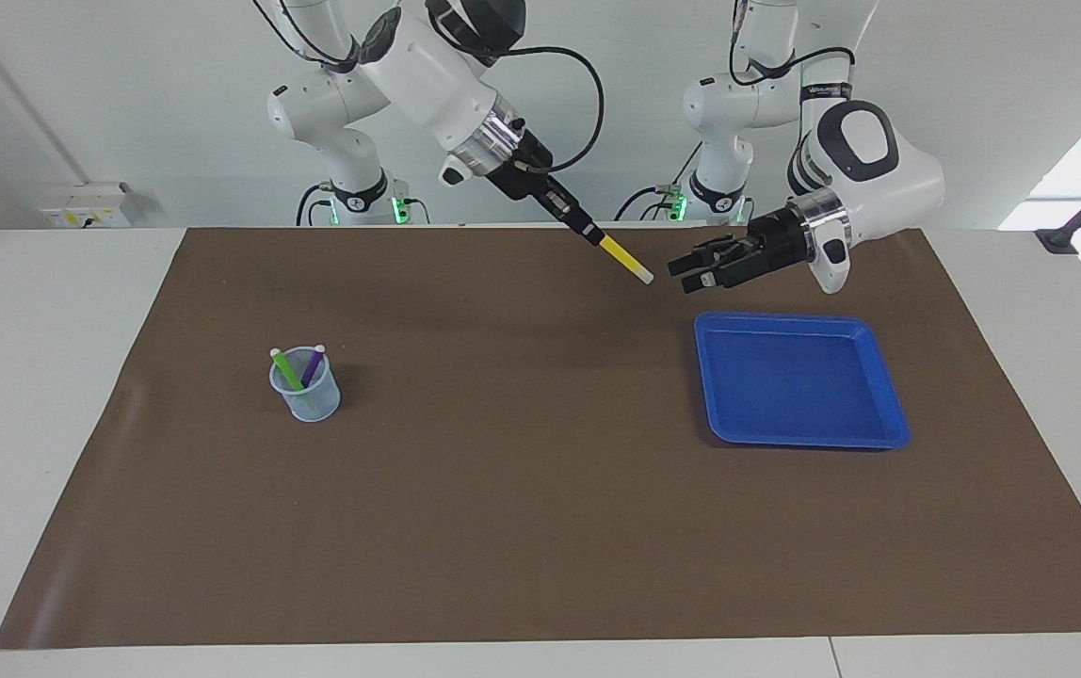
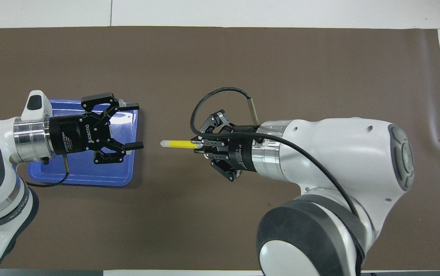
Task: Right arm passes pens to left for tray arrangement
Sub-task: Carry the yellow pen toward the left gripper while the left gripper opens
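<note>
Two grippers face each other in the air over the middle of the brown mat (image 1: 540,527). The right gripper (image 1: 594,233) has its fingers pinched narrowly on one end of the yellow pen (image 1: 623,256), which slants down toward the left arm with its whitish tip leading. The left gripper (image 1: 694,266) hangs over the tray's rim toward the right arm with its fingers spread wide and nothing between them. The pen's tip is just short of those open fingers, not touching them; bare mat lies under the gap.

Beneath the left gripper, the blue tray (image 1: 865,428) lies flat at the left arm's end of the mat, its raised rim clear of the mat's edges. At the right arm's end, well apart from the tray, a small pale mesh cup (image 1: 307,400) stands upright, with the green pen (image 1: 286,368) and the purple pen (image 1: 314,364) leaning in it, pale ends up. Between cup and tray, and out to the mat's farthest edge, the mat is open.
</note>
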{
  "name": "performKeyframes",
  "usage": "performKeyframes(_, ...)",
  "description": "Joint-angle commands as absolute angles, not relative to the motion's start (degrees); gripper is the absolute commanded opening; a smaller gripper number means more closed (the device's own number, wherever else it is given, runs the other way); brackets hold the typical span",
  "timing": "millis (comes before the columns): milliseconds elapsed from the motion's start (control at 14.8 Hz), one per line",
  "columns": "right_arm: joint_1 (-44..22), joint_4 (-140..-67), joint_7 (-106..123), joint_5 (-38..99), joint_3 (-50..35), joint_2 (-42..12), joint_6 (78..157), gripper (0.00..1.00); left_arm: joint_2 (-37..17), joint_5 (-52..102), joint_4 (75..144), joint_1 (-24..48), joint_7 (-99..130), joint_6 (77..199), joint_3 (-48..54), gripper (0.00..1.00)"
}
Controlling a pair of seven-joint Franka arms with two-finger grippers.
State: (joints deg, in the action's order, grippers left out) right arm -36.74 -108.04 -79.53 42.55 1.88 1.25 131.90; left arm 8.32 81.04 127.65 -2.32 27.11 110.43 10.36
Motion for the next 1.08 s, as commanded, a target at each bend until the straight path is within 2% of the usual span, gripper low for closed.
performKeyframes(0,-38.0,-105.0,-81.2,43.9,2.1,-1.4,133.1,0.0,11.1,82.4,130.9,-1.6,28.9,112.1,9.9,0.98)
performKeyframes(135,-38.1,-104.7,-82.1,43.8,2.1,-1.4,133.2,0.0,11.9,82.4,132.0,-1.7,29.4,111.9,9.9,0.95)
performKeyframes(675,-38.8,-102.2,-85.3,43.9,1.3,-2.2,133.2,0.0,13.7,82.4,133.2,-1.9,33.3,111.9,9.8,0.95)
performKeyframes(878,-38.9,-101.0,-86.3,43.9,1.3,-3.0,133.2,0.0,13.7,82.4,133.2,-2.5,33.5,111.2,9.8,0.81)
performKeyframes(1013,-38.9,-101.0,-86.3,43.9,1.3,-3.3,133.2,0.0,14.1,82.3,133.2,-3.4,34.4,111.0,9.7,0.79)
